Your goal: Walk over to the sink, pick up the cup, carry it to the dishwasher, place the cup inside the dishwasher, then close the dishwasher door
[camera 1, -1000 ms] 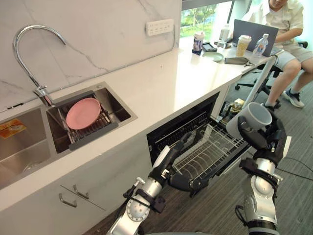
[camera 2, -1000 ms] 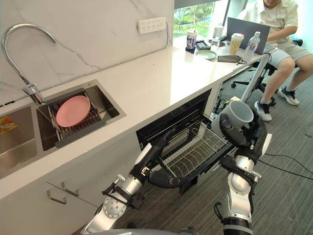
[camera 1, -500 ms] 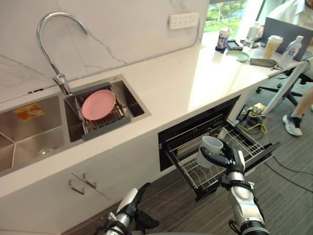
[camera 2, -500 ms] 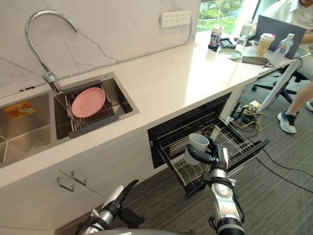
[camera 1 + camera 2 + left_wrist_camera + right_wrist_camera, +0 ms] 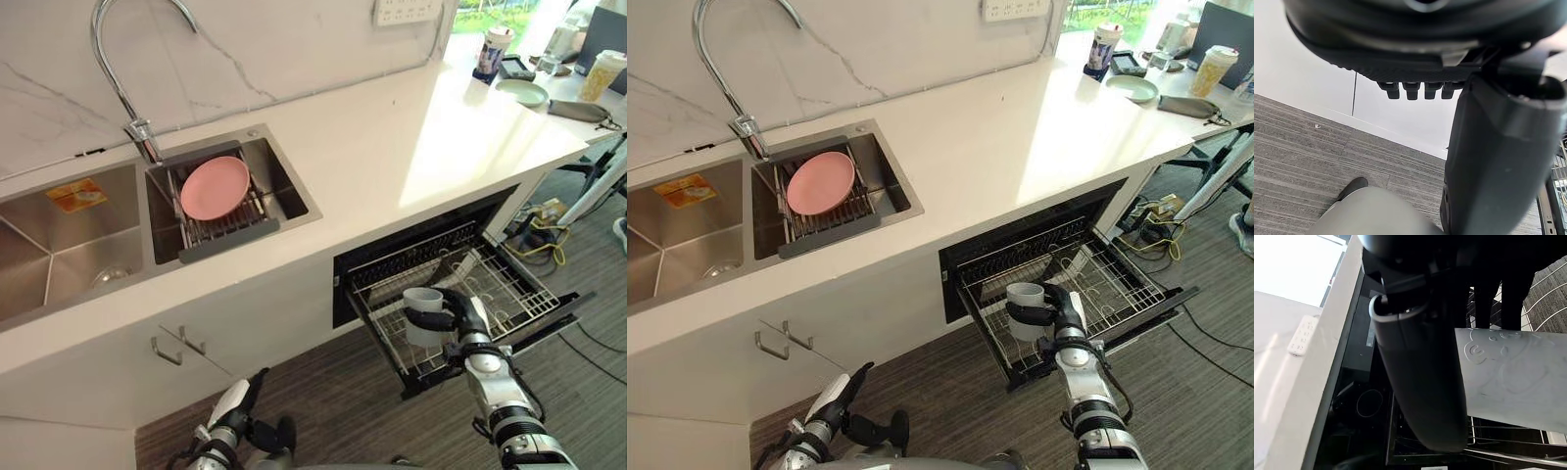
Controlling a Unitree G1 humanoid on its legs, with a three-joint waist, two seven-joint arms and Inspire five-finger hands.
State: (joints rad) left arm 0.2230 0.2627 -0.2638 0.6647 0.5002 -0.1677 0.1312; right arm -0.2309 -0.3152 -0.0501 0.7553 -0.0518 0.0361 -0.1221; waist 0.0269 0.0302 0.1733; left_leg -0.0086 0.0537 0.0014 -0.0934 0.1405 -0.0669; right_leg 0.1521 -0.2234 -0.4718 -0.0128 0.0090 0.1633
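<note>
While the dishwasher (image 5: 392, 257) stands open, with its wire rack (image 5: 502, 279) pulled out over the lowered door (image 5: 1161, 310), we find the right hand (image 5: 466, 317) above the near left part of that rack. Its fingers and thumb are wrapped round the pale grey cup (image 5: 423, 315). The cup is upright, mouth up, and sits low among the wires. We cannot tell whether its base touches them. From the right wrist, the thumb lies along the cup's wall, with the rack's wires and the dark dishwasher opening beyond.

We see the left hand (image 5: 235, 399) well above the floor, in front of the white cabinet front (image 5: 245, 323) and well apart from the dishwasher. Its fingers are relaxed and hold nothing.

Up on the white countertop (image 5: 392, 137), the sink (image 5: 294, 188) lies to the left of the dishwasher. A pink plate (image 5: 215, 187) leans on a drainer (image 5: 230, 237) set in the sink, and the curved faucet (image 5: 122, 69) rises behind it.
</note>
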